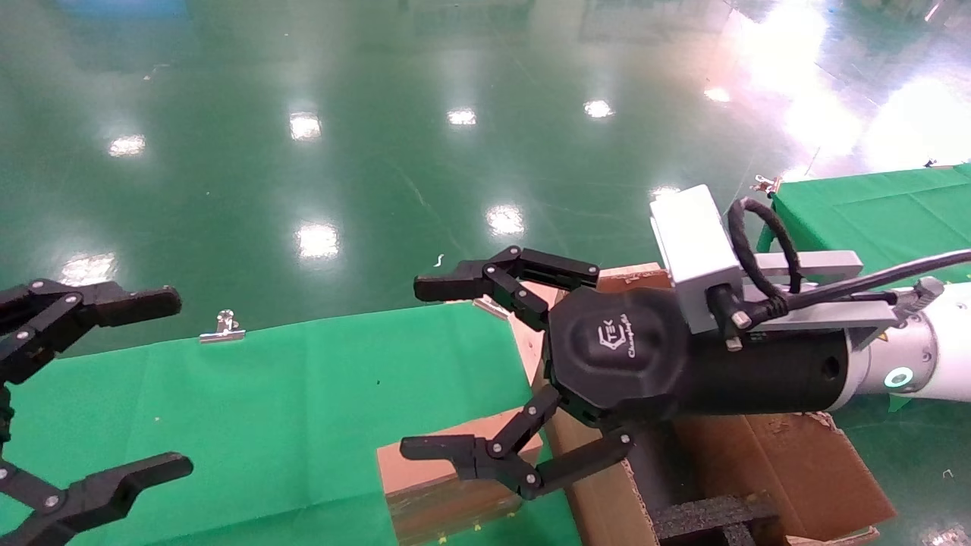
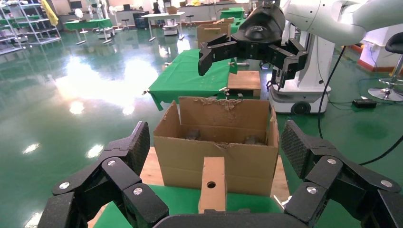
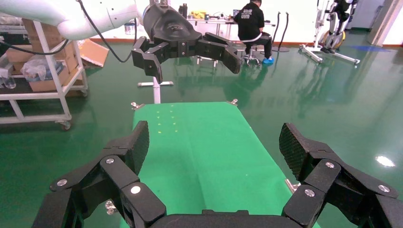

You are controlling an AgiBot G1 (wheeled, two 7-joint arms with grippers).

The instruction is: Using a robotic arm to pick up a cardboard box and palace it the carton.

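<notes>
The small cardboard box (image 1: 447,478) lies on the green table (image 1: 265,402), hard against the carton (image 1: 796,462). In the left wrist view the cardboard box (image 2: 212,183) shows its round hole, with the carton (image 2: 180,159) behind it, flaps up. The robotic arm (image 1: 933,356) reaches in from the right; its right gripper (image 1: 421,368) hangs open above the table, lower finger over the box, holding nothing. The right wrist view shows only green cloth between the right gripper's (image 3: 214,147) fingers. My left gripper (image 1: 174,387) stands open at the left edge, facing the box (image 2: 216,145).
Black foam (image 1: 705,523) sits inside the carton. A metal clip (image 1: 222,327) holds the cloth at the table's far edge. A second green table (image 1: 872,205) stands at the right. Glossy green floor lies beyond. The table's bare wooden top (image 2: 152,166) carries the carton.
</notes>
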